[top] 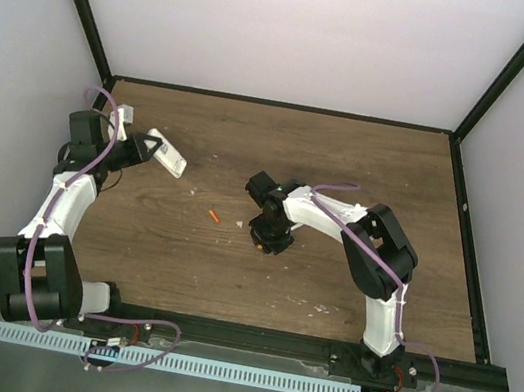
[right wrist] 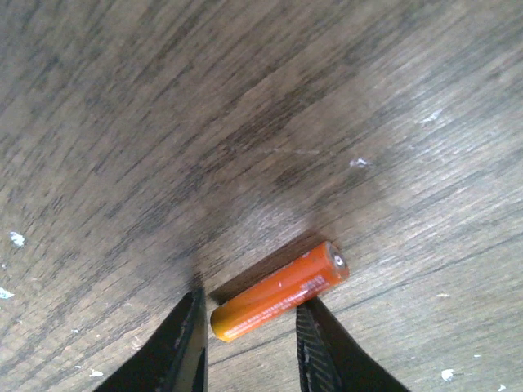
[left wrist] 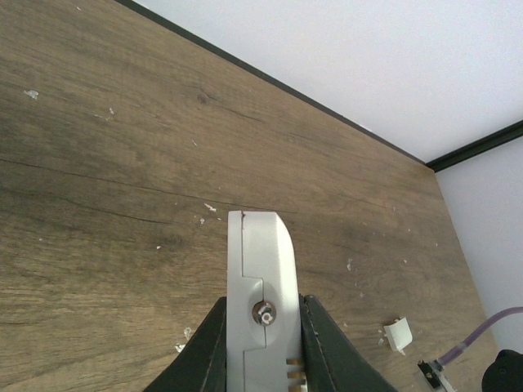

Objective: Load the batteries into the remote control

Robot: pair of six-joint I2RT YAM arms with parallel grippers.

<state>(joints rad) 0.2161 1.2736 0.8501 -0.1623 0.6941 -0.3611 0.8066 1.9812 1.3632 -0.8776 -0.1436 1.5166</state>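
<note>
Right gripper [right wrist: 252,317] fingers spread, straddling one orange battery [right wrist: 278,291] lying on the wooden table [right wrist: 245,122], lower centre of wrist view. Left gripper [left wrist: 263,306] pinching the white remote control [left wrist: 261,253], upper left overhead. Second battery [top: 213,216] loose mid-frame.

Bright, even light; a soft shadow spreads around the battery [right wrist: 278,291].

We see a brown wood-grain desk [right wrist: 245,98], matt and finely streaked. The small orange-red cylindrical battery [right wrist: 278,291] wears a smooth, faintly glossy sleeve with a bare metal end. The white rectangular plastic remote control [left wrist: 260,278] looks smooth and satin between matt black jaws.
</note>
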